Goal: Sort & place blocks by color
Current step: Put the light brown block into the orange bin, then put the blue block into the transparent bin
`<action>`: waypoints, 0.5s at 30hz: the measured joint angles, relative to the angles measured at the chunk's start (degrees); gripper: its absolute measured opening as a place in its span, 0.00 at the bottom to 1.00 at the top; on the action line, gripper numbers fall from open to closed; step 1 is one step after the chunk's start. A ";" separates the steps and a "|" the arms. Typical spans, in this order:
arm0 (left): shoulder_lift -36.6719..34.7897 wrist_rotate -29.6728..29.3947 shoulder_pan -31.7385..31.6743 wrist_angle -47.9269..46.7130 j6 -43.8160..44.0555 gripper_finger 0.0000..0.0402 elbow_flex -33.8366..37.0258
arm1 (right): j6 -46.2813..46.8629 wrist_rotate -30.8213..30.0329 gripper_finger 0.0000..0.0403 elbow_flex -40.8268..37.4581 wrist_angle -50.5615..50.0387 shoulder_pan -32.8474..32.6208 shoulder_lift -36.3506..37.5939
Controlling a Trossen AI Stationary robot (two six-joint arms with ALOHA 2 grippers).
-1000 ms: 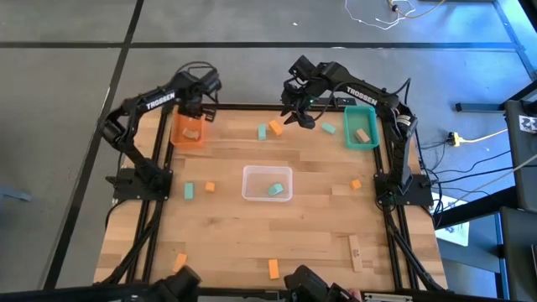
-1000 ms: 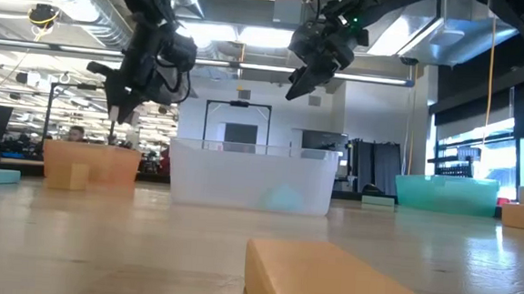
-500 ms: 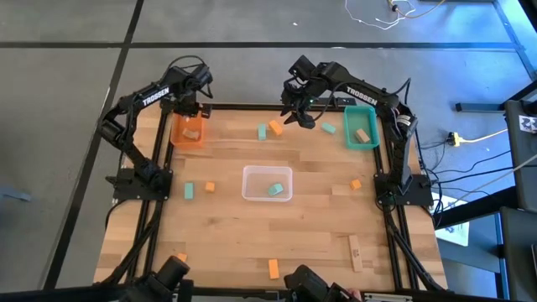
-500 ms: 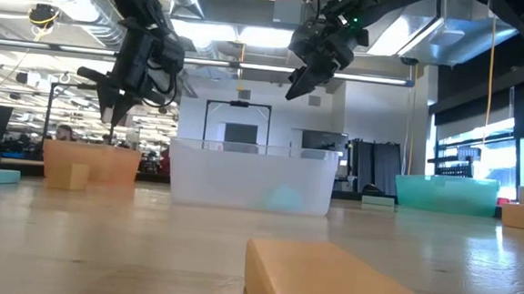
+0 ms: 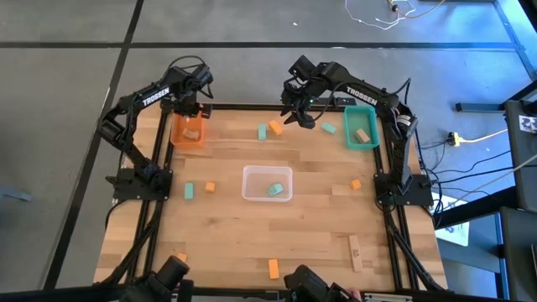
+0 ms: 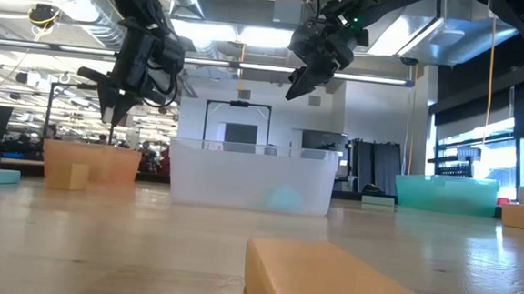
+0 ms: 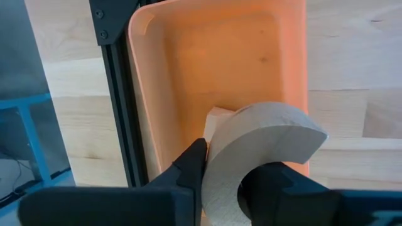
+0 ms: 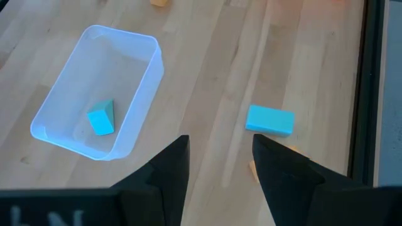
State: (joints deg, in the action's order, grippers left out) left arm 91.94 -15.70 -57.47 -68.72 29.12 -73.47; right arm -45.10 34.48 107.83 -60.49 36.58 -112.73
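The left gripper [image 5: 191, 105] hung over the orange plastic tray [image 5: 188, 130] at the table's far left, fingers clamped on a tan wooden arch-shaped block [image 7: 254, 154]. The right gripper [image 8: 218, 164] hovered with fingers apart, empty, above a mint green rectangular block [image 8: 269, 120] at the far centre.
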 joint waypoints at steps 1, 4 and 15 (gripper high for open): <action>-0.01 -0.01 0.00 0.02 -0.48 0.17 0.00 | 0.00 0.00 0.43 0.00 0.00 0.00 0.00; -0.02 -0.75 -0.02 0.59 -1.21 0.18 0.00 | 0.01 0.00 0.43 0.00 0.00 0.00 0.00; -0.02 -2.76 -0.28 0.95 -3.82 0.31 0.00 | 0.01 0.00 0.43 0.00 0.00 0.00 0.00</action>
State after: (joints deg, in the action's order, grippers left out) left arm 91.92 -18.46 -57.76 -67.77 25.30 -73.47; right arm -45.08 34.48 107.83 -60.49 36.58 -112.73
